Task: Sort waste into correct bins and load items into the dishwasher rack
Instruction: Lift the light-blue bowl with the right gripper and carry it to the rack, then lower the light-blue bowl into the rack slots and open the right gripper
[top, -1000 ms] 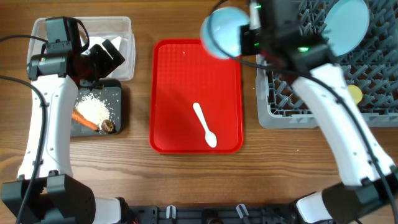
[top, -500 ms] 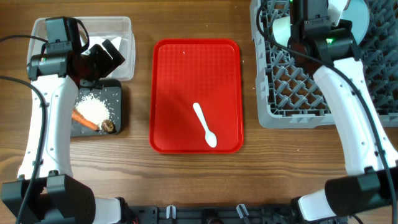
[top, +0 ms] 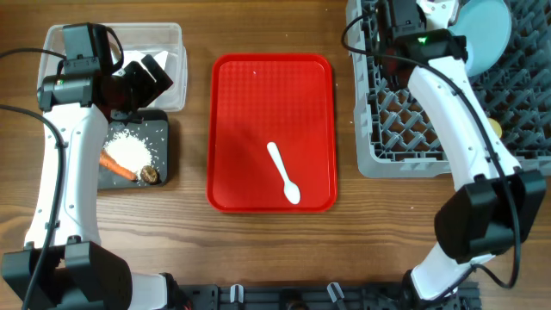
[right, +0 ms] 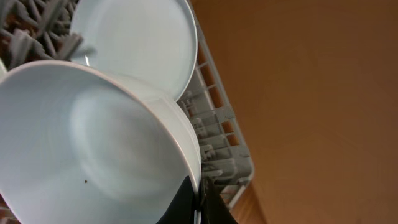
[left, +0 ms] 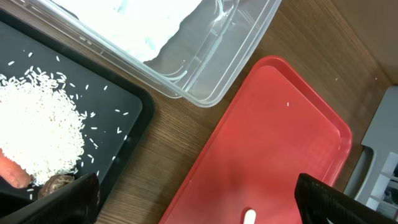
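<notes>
Overhead: tub (top: 53, 34) holds napkin (top: 164, 52). Black tray (top: 161, 129) holds rice (top: 129, 149), carrot (top: 115, 165), brown lump (top: 149, 175). Spoon (top: 283, 173) lies on red tray (top: 250, 103). Rack (top: 387, 129) holds upright plate (top: 482, 34) and yellow cup (top: 492, 129).

Left wrist: left gripper (left: 199, 199) released, fingers wide apart, above black tray edge and red tray.

Right wrist: right gripper (right: 199, 200) pinches bowl (right: 93, 143) by rim, beside plate, rack behind.

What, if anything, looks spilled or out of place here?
One white speck, perhaps a stray rice grain, lies on the red tray, apart from the rice pile in the black tray. Nothing else stands out.
</notes>
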